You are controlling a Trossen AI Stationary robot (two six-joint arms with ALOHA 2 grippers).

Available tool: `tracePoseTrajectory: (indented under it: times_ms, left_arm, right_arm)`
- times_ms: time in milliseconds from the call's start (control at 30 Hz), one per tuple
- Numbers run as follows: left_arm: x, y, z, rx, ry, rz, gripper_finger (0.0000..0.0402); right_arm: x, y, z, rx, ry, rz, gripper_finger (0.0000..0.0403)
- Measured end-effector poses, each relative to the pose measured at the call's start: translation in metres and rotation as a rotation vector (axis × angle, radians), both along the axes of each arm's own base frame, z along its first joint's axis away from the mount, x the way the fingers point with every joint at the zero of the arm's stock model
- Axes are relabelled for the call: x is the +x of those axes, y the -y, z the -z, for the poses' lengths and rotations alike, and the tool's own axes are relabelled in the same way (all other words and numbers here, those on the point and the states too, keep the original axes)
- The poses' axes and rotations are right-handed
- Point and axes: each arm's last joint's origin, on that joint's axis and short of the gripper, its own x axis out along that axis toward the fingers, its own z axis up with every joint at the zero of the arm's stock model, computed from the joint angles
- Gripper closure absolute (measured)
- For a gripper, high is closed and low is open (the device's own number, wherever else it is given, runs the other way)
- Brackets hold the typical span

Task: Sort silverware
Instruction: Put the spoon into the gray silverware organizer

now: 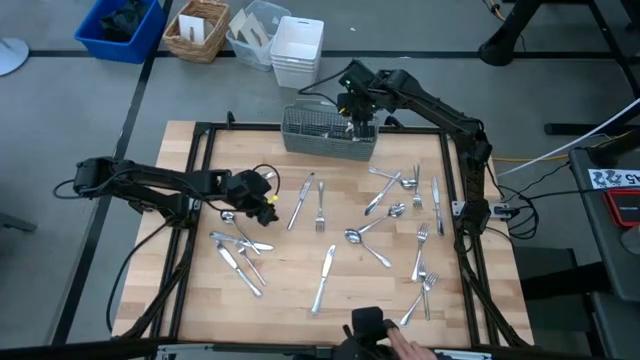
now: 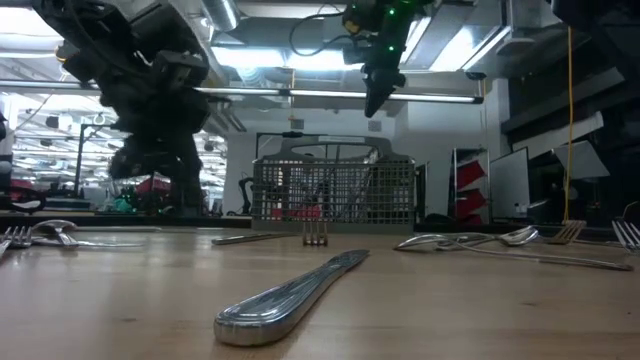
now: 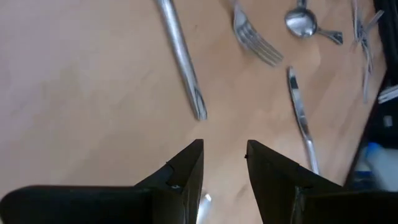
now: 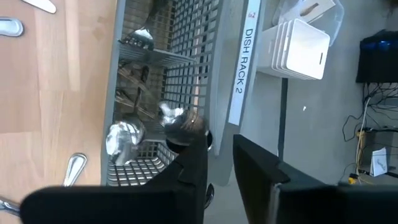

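A pale wooden plank table (image 1: pixel 200 300) carries scattered silverware (image 1: pixel 395 212), slim shiny metal forks, spoons and knives, spread from the left side to the right edge; a few more pieces already stand inside the grey wire-mesh rectangular caddy (image 1: pixel 305 135) at the far edge of the table.

The right pincer (image 1: pixel 362 122) hangs above the caddy's right end; its two dark fingers stand a narrow gap apart with nothing visibly between them. The left pincer (image 1: pixel 262 195) hovers low over the left part of the table, near a cluster of knives and a spoon (image 1: pixel 240 250); its fingers are narrowly parted and empty.

Judged risks: the loose pieces by the left pincer lie crossed and touching, so closing on one may drag or flick a neighbour; flat handles on smooth wood may slip out of a shallow pinch; the right pincer, so close above the mesh, could snag the rim when it moves.

The right wrist view alone looks down into the caddy, showing spoon bowls (image 4: pixel 124 138) in its compartments and a label reading DISH RACK 2; the low view instead shows the clear gap between the right pincer (image 2: pixel 378 100) and the caddy's top, and a knife (image 2: pixel 290 295) lying nearest the camera; the high view alone shows the whole spread.
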Motion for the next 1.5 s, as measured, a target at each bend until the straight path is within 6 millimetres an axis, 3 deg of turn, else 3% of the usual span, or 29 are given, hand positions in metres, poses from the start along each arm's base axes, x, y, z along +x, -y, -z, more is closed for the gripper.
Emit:
tracePoseTrajectory:
  times_ms: [367,733,900,1167,1500]
  left_arm:
    - [-0.023,0.004,-0.027,-0.222,0.062,-0.229,0.0286]
    - [-0.046,0.022,-0.025,-0.563,-0.186,-0.485,0.0286]
    - [-0.053,0.030,-0.020,-0.642,-0.315,-0.602,0.0286]
    - [-0.074,0.032,-0.009,-0.573,-0.523,-0.822,0.0286]
    - [-0.074,0.027,-0.004,-0.438,-0.487,-0.961,0.0286]
  right_arm:
    - [-0.008,-0.001,-0.001,-0.057,-0.104,0.053,0.0311]
    - [-0.035,-0.018,-0.030,-0.069,-0.095,0.040,0.0310]
    - [-0.041,-0.022,-0.040,-0.069,-0.067,0.013,0.0310]
    - [-0.041,-0.023,-0.040,-0.063,-0.068,-0.020,0.0310]
    - [-0.041,-0.024,-0.039,-0.029,-0.062,-0.065,0.0310]
